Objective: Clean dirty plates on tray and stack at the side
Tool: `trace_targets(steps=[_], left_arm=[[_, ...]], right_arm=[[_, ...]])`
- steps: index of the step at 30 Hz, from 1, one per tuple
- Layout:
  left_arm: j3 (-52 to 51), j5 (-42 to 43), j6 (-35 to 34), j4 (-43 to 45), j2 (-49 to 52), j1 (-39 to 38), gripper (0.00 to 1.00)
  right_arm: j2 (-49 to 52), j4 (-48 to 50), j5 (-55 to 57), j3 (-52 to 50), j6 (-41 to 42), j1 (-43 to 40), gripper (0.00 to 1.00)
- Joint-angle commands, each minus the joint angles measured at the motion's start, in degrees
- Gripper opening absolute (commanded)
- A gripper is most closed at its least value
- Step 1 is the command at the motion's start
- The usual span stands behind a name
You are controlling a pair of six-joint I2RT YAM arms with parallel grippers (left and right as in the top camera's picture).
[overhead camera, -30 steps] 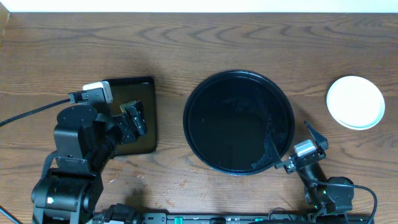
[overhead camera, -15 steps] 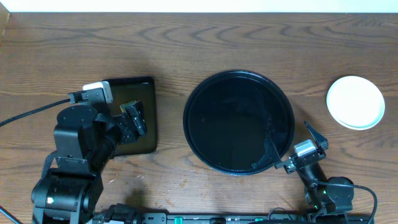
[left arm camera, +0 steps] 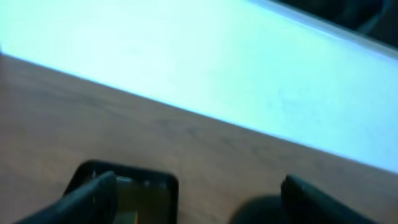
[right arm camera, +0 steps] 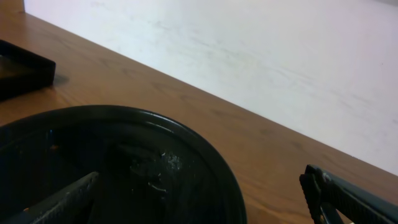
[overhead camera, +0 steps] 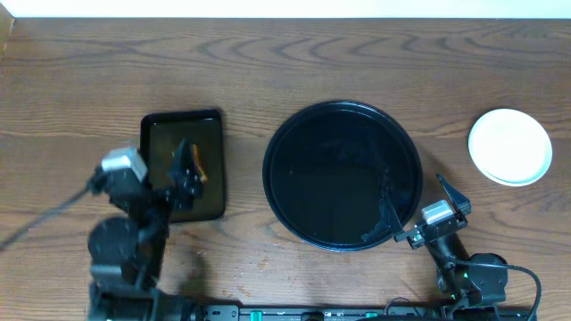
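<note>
The round black tray point(overhead camera: 294, 134) lies mid-table with nothing on it; its rim point(right arm camera: 211, 155) fills the lower left of the right wrist view. A pale round plate point(overhead camera: 510, 145) rests on the wood tabletop at the far right, and I cannot tell whether others lie under it. My right gripper point(overhead camera: 413, 189) stands open at the tray's front right, one finger over the tray and one over the wood point(right arm camera: 205, 208). Over the front of the small rectangular tray, my left gripper point(overhead camera: 178, 183) is open and holds nothing point(left arm camera: 199, 205).
The rectangular black tray point(overhead camera: 156, 134) sits at the left with a small orange-yellow object point(overhead camera: 200, 168) in it. Bare wood tabletop point(overhead camera: 241, 71) runs along the back up to a white wall point(right arm camera: 249, 43). A cable trails off to the left.
The left arm has turned, its gripper still over the rectangular tray. The right arm, round tray and plate have not moved.
</note>
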Motion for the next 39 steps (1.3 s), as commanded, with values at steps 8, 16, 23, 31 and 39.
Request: trace_targets(steps=[8,16,23,31,39], left_arm=[[-21.33,-0.87,-2.1,5.95,-26.08,5.62,0.84],[-31.21,-1.7,-2.05,17.31,-26.12,5.88,0.84],[-35.32,-1.73,-2.03,16.7,-26.12,5.86,0.85],[-35.32,-1.7,-2.01,8.09,-26.12,5.86,0.84],[-35.32,-1.68,-2.03,8.37,-25.97,5.86,0.85]], right_arm=[[-0.33,-0.02,-0.28,-0.24,0.66,0.44,0.99],[-0.33,-0.02,-0.26,-0.24,0.66,0.44,0.99],[-0.33,-0.02,-0.28,-0.24,0.66,0.44,0.99],[-0.33,-0.02,-0.28,-0.24,0.66,0.44,0.99],[-0.33,-0.02,-0.28,-0.24,0.66,0.44,0.99]])
